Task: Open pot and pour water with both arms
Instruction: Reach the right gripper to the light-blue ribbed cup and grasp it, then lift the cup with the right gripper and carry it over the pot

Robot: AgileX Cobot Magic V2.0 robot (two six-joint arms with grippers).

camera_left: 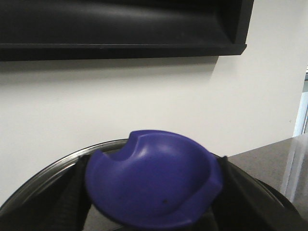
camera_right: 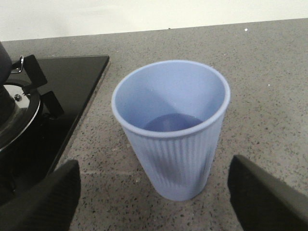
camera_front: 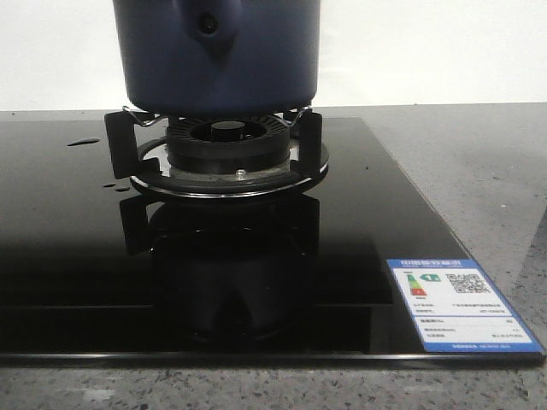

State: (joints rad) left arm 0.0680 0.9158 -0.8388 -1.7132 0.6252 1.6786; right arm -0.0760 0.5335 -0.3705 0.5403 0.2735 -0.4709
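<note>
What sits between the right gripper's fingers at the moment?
In the right wrist view, a pale blue ribbed cup stands upright on the speckled counter between the open right gripper fingers, neither finger touching it.

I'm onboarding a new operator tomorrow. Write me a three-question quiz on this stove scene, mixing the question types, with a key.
1. True or false: the dark navy-blue cylindrical pot sits on the black gas burner.
2. Multiple choice: the pale blue ribbed plastic cup stands on
A. the glossy black glass hob
B. the grey speckled stone counter
C. the burner
3. Fill in: in the left wrist view, the left gripper closes on the glossy blue knob of the pot's ____.

Key
1. True.
2. B; the cup is upright beside the hob, between the open fingers of the right gripper.
3. Lid.
</note>
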